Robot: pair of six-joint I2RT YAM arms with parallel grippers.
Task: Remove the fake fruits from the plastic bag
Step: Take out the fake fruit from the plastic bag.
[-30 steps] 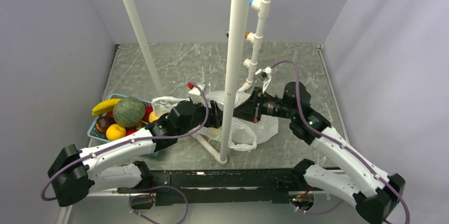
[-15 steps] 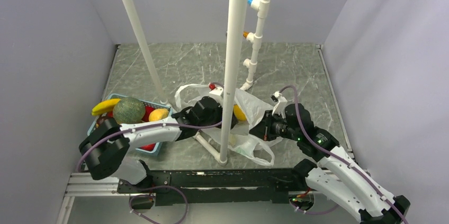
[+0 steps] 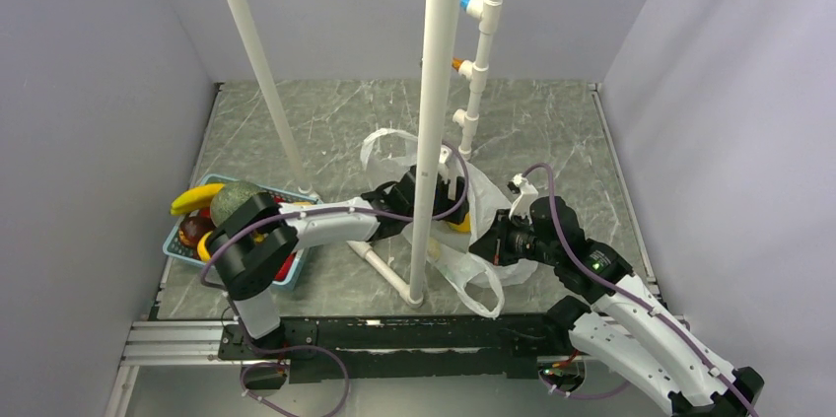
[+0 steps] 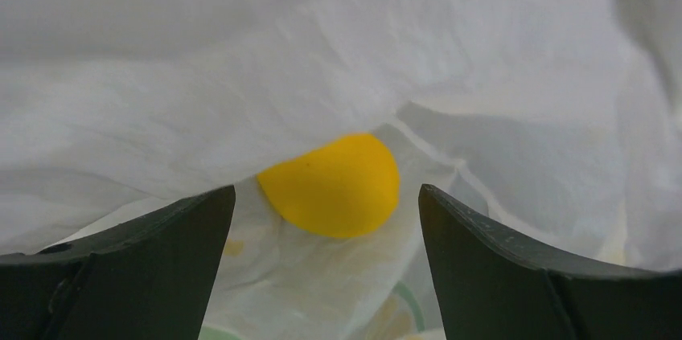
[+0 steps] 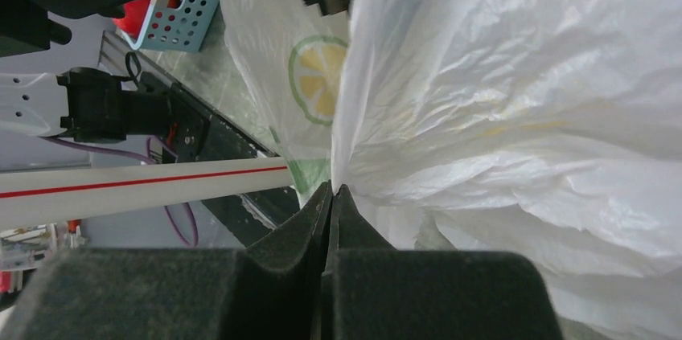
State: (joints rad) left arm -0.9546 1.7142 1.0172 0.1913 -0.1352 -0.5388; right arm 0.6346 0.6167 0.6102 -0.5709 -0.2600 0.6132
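Note:
The white plastic bag (image 3: 485, 202) lies crumpled mid-table behind the upright pole. My left gripper (image 3: 441, 202) reaches into its mouth. In the left wrist view the gripper (image 4: 326, 189) is open, with a yellow fruit (image 4: 334, 187) just ahead between the fingertips, partly under a fold of the bag (image 4: 338, 59). The fruit shows as a yellow patch (image 3: 458, 225) from above. My right gripper (image 3: 490, 244) is shut on the bag's near edge; the right wrist view shows the gripper (image 5: 331, 187) pinching the film (image 5: 499, 99).
A light-blue basket (image 3: 185, 251) at the left holds a banana (image 3: 194, 198), a green melon (image 3: 232, 202) and other fruits. A white upright pole (image 3: 434, 92) with a floor pipe (image 3: 384, 269) stands in front of the bag. A slanted pole (image 3: 256, 52) stands left.
My left arm has stretched further right, from the bag's left side further into its mouth. The bag has been pulled open and its far handle has risen. My right gripper dropped nearer, still gripping the bag.

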